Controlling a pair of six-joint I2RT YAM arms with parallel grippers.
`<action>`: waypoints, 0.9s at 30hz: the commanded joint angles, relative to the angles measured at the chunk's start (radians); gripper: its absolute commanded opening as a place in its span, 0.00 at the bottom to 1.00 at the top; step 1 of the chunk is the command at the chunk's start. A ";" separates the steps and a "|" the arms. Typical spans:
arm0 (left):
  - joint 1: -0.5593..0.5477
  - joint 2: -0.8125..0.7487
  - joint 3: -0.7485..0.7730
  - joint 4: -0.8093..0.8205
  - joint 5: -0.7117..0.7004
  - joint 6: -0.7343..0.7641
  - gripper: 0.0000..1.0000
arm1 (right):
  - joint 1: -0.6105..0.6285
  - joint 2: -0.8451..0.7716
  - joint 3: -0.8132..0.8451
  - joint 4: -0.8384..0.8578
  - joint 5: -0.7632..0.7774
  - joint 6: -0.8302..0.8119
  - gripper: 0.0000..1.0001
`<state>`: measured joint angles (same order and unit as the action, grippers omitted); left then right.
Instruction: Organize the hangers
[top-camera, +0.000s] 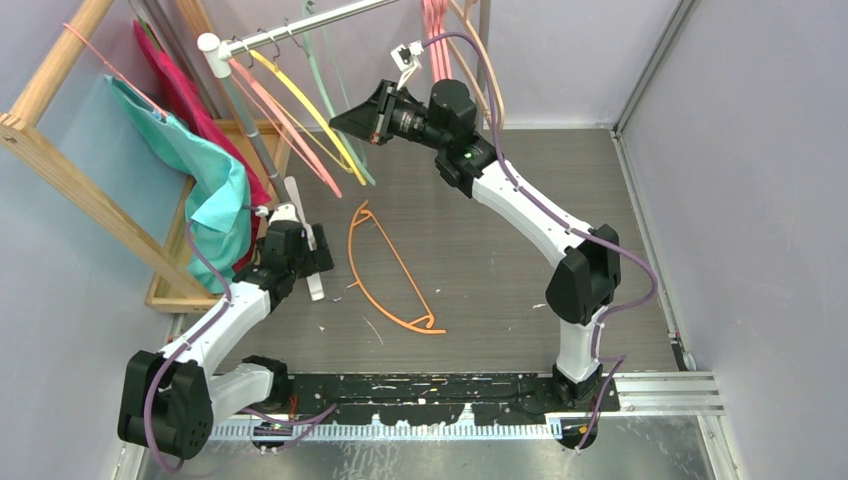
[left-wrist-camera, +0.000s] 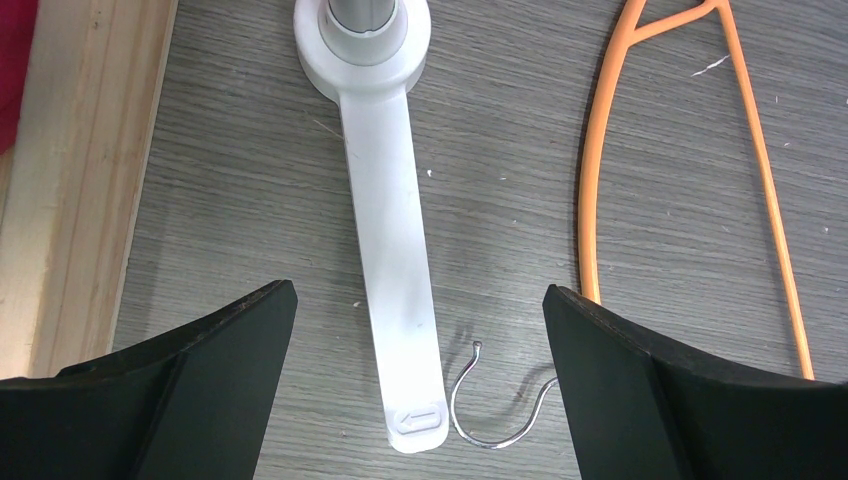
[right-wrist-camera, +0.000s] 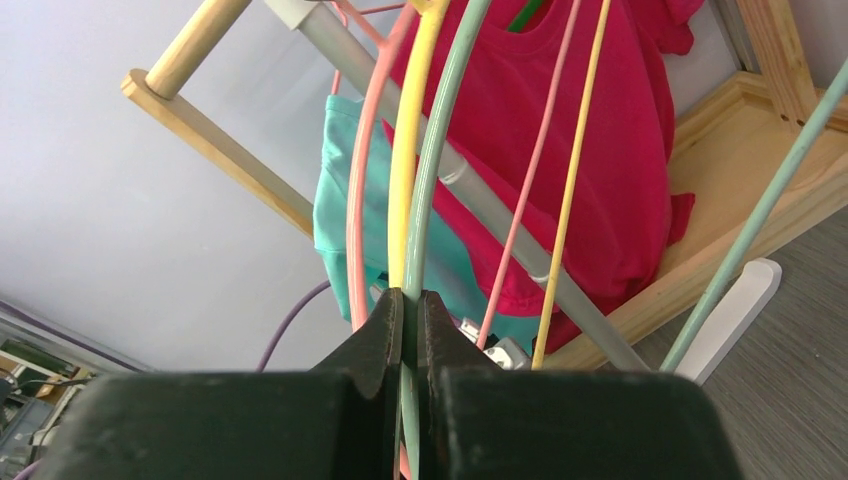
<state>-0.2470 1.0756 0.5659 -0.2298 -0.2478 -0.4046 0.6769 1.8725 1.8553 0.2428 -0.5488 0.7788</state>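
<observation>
My right gripper is shut on a thin grey-green hanger that hangs from the silver rail. A yellow hanger and a pink hanger hang right beside it. An orange hanger lies flat on the floor. Its metal hook rests between the fingers of my left gripper, which is open and low over the floor. More pink and beige hangers hang at the back.
The rack's white foot runs along the floor under my left gripper. A wooden frame stands at the left, with teal cloth and red cloth draped on it. Walls close in on the left, back and right.
</observation>
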 joint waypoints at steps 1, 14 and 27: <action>-0.003 -0.002 0.010 0.028 -0.006 0.004 0.98 | 0.003 -0.003 0.100 0.038 -0.009 -0.007 0.01; -0.002 -0.007 0.008 0.027 -0.007 0.004 0.98 | 0.018 -0.161 -0.109 0.015 0.140 -0.154 0.54; -0.003 -0.014 0.006 0.026 -0.008 0.003 0.98 | 0.113 -0.517 -0.498 -0.147 0.555 -0.488 0.79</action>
<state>-0.2470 1.0760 0.5659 -0.2295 -0.2478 -0.4042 0.7586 1.4445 1.4452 0.1600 -0.1848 0.4427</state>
